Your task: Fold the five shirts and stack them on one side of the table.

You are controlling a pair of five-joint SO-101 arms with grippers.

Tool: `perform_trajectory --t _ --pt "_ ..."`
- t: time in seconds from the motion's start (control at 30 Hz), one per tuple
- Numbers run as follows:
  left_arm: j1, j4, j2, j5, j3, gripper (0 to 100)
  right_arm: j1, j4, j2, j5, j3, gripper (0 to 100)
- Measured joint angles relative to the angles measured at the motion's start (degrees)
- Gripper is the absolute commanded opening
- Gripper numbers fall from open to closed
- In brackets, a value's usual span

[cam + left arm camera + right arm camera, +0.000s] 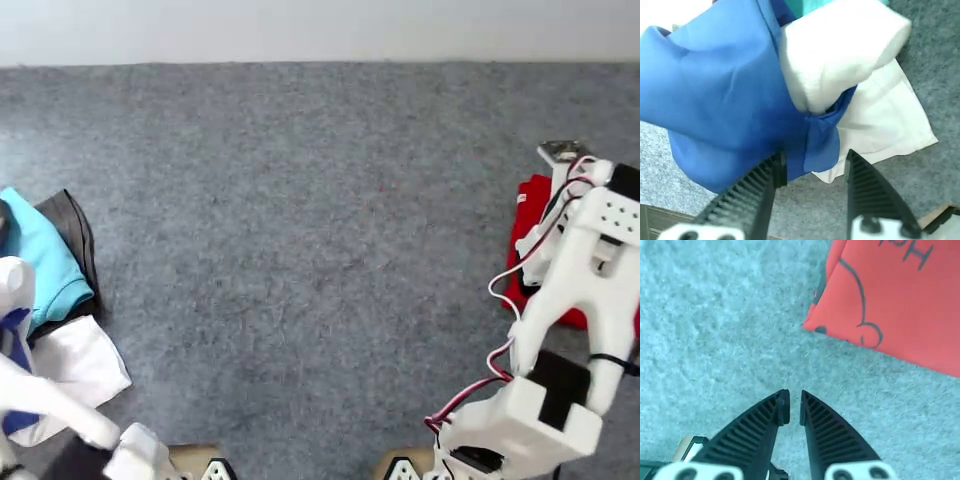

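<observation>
The surface (300, 250) is lit brightly and evenly from overhead; soft shadows are cast under the blue shirt (725, 100) and beside the red shirt (900, 300); the white shirt (840, 45) is nearly washed out

One red shirt (528, 215) with dark line print, folded flat at the right edge of the table (300, 250), turquoise shirt (45, 260) lying on a dark shirt (75, 225) at the left edge, white shirt (80, 365) spread just beside them, blue shirt (725, 100) bunched against the white one
</observation>
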Motion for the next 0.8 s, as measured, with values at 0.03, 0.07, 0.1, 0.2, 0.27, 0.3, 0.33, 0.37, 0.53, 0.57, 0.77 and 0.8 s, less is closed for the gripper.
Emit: perform_trajectory --t 0.03,0.07,0.1,0.2,0.27,0.3,0.33,0.37,0.53,0.57,0.77,0.8 --pt "0.00 -0.44 1.49 0.26 -0.53 18 0.00 0.00 -0.53 0.00 0.70 5.8" --pt "0.00 -1.23 2.81 1.14 -0.88 16 0.00 0.00 -0.97 0.00 1.41 5.8" --pt "0.00 -2.64 4.04 2.20 -1.32 13 0.00 0.00 -1.41 0.00 2.11 5.8" --pt "0.09 -6.07 6.24 5.27 -1.49 3 0.00 0.00 -2.46 0.00 3.78 5.8" --pt "0.88 -6.68 6.51 5.45 -1.49 1 0.00 0.00 -3.25 -0.18 4.92 5.8" --pt "1.49 -6.68 6.68 5.54 -1.49 1 0.00 0.00 -3.78 -0.18 5.27 5.8" --pt "2.11 -6.68 6.68 5.54 -1.49 1 0.00 0.00 -4.31 -0.18 5.54 5.8" --pt "2.81 -6.59 6.68 5.54 -1.49 1 0.00 0.00 -4.75 -0.18 5.80 5.8" --pt "5.98 -3.69 6.24 8.88 -5.01 1 0.00 0.00 -7.47 -0.18 6.68 5.8" --pt "6.59 -3.08 5.45 10.11 -6.68 1 0.00 0.00 -8.09 -0.18 6.68 5.8" --pt "13.27 -1.32 -2.55 19.08 -18.20 1 0.00 0.00 -10.90 -0.18 6.68 5.8" --pt "14.51 -1.32 -3.69 20.92 -20.04 1 0.00 0.00 -11.16 -0.18 6.86 5.8"
